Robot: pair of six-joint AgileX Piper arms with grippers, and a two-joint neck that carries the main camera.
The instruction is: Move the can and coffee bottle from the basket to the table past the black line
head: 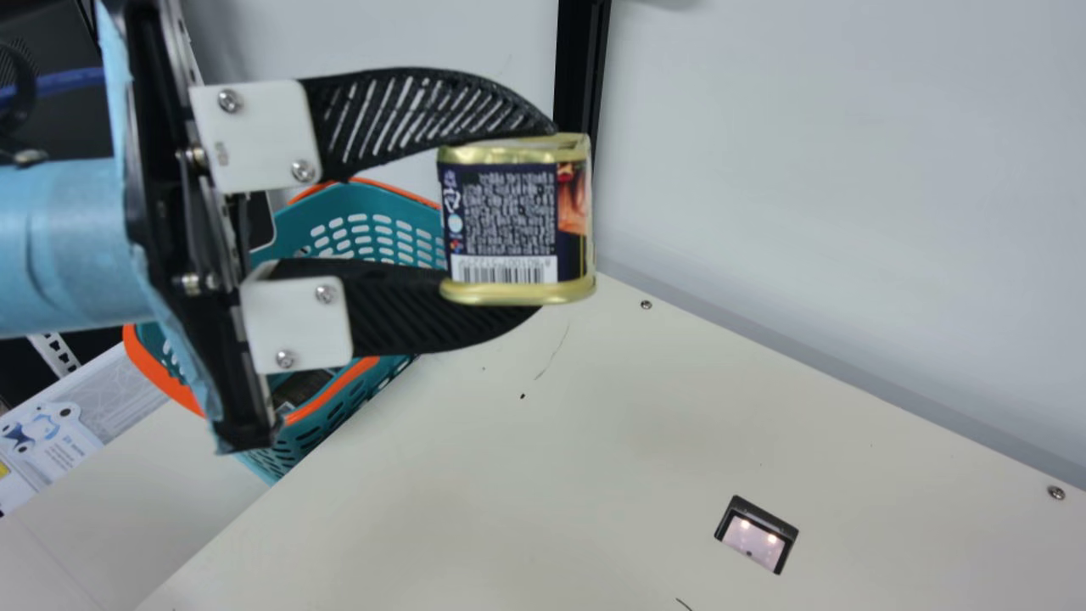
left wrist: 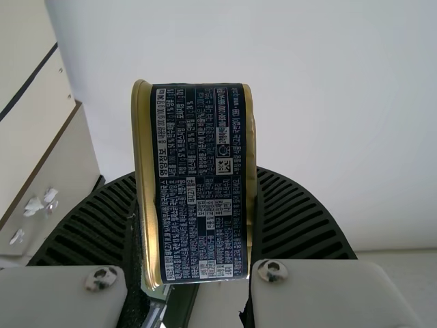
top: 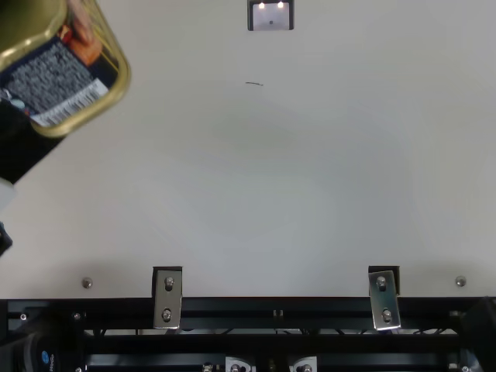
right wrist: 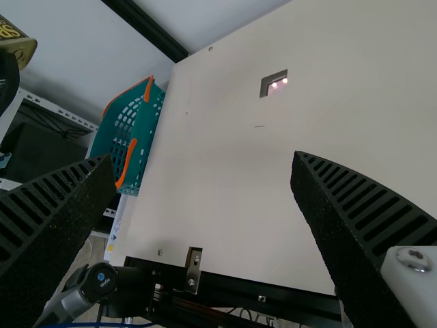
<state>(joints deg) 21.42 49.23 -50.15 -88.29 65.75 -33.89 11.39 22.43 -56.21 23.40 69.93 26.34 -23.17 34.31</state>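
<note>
navy and gold, the small rounded-rectangular tin can (head: 509, 212) is clenched in my left jaws, one jaw pressed to each side of it, held up in the air and clear of the cream desk (head: 509, 509). my right jaws stand spread wide, with nothing between them.

as i judge it, i'm partway through the first half of the job: the can is out of the basket but not yet set down. in the left wrist view a thin black line (left wrist: 29, 82) crosses a cream surface well beyond the can, and i take that to be the mark i have to pass. so the carry and the placing are left for the can, and probably the whole trip for the coffee bottle.

the teal plastic basket with slotted walls and an orange rim (head: 314, 424) sits at the desk's left end, partly behind my left jaws in the main view. low inside it is a dark shape (head: 297, 389); it may be the bottle, but too little of it is visible for me to tell. next i'd want to swing the can across the desk past the line and lower it flat, since letting go too high could tip it.
</note>
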